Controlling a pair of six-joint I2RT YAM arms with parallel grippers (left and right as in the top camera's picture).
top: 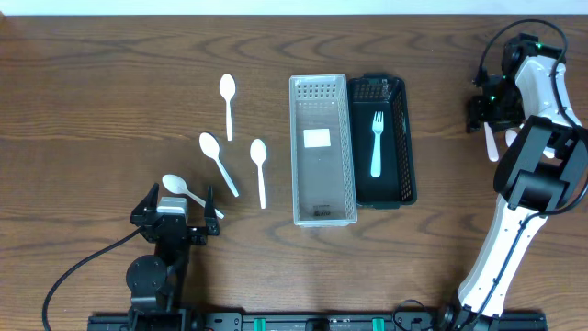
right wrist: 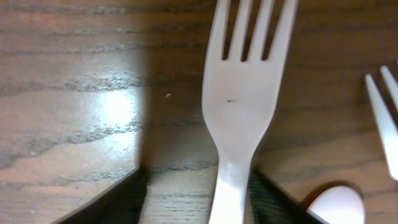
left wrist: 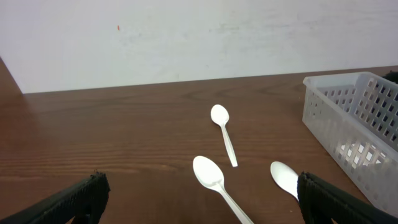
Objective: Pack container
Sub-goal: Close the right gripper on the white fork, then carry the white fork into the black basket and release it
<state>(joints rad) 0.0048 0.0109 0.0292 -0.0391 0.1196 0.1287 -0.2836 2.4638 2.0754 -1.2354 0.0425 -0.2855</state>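
Observation:
A clear basket [top: 322, 218] and a black tray [top: 410, 156] stand side by side at the table's middle; a pale fork [top: 377, 143] lies in the black tray. Several white spoons [top: 228, 99] [top: 217, 158] [top: 260, 169] lie left of the basket. My left gripper [top: 176, 204] [left wrist: 202, 191] stands wide open near the front, with spoons [left wrist: 214, 177] [left wrist: 285, 177] ahead of it. My right gripper [top: 487, 115] [right wrist: 198, 193] is low over the far right, jaws either side of a white fork's [right wrist: 245, 106] handle; the right finger touches it, the left stands apart.
A fourth spoon [top: 184, 189] lies just by my left gripper. A white card [top: 317, 138] lies in the clear basket [left wrist: 357, 118]. Beside the fork at the right are another fork's tines [right wrist: 382, 118] and a white rounded end [right wrist: 336, 205].

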